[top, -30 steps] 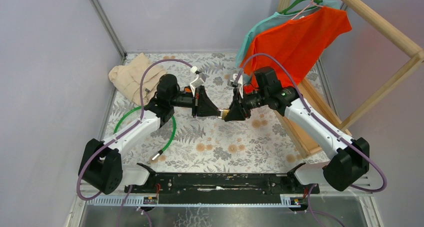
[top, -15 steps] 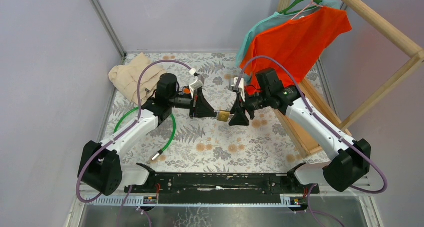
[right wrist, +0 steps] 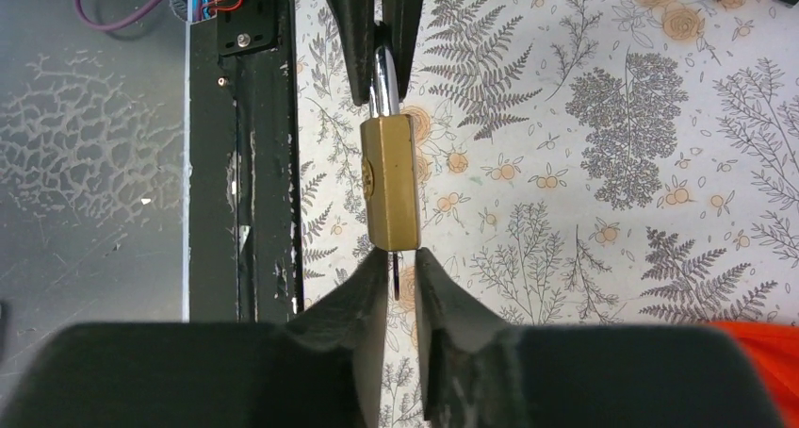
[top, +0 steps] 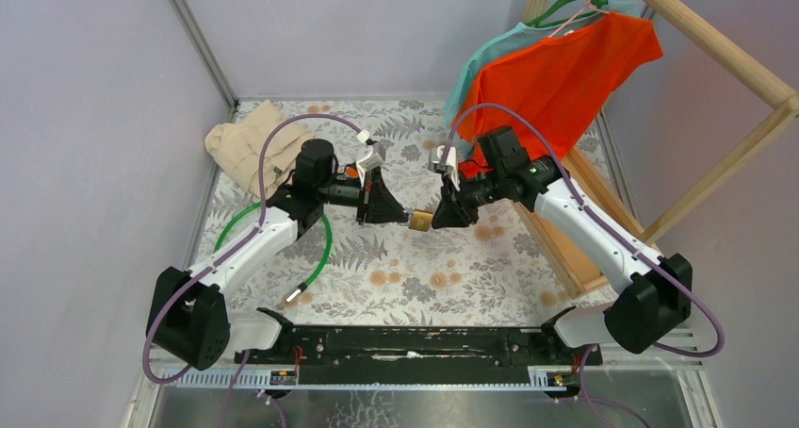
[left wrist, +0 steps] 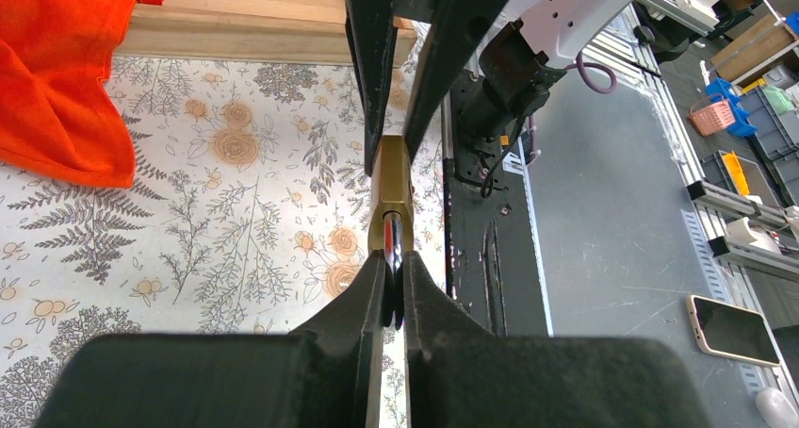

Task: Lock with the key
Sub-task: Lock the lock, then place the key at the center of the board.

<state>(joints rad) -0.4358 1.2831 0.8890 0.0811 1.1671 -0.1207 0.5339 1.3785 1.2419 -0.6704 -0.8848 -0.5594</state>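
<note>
Brass padlock [right wrist: 390, 181], key [right wrist: 401, 283] in right gripper [right wrist: 399, 270]

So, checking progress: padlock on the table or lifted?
Lifted: padlock spans between left tool on its shackle and right tool at its base.

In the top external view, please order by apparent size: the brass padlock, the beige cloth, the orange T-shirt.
Largest to smallest:
1. orange T-shirt
2. beige cloth
3. brass padlock
The T-shirt hangs raised, likely nearer the camera, which may enlarge it, but the order is clear.
</note>
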